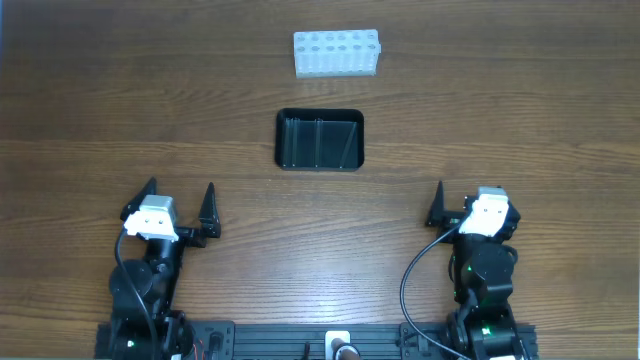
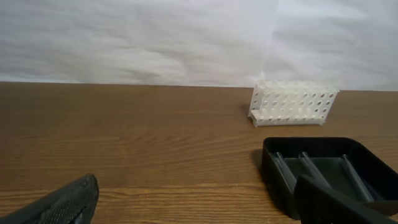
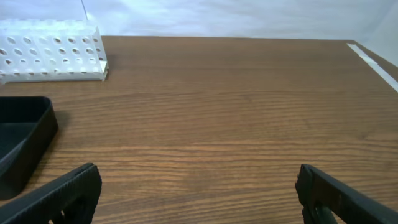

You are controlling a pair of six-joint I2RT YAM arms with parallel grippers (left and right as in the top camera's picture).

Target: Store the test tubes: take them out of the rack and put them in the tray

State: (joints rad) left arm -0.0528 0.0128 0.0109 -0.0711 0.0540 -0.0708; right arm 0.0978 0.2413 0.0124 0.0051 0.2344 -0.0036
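At the lower left of the top view, the left pincer (image 1: 180,192) stands wide open over the brown wooden surface (image 1: 540,120) and holds nothing. At the lower right, the right pincer (image 3: 199,174) is spread wide as well, also with nothing between its fingers. Farther up, in the middle of the frame, lies the black rectangular plastic tray (image 1: 282,140). Inside it, several clear thin test tubes (image 2: 309,165) lie side by side. Beyond the tray, near the upper edge and a little to the right, stands the white plastic rack with many round holes (image 1: 337,53), apart from the tray.
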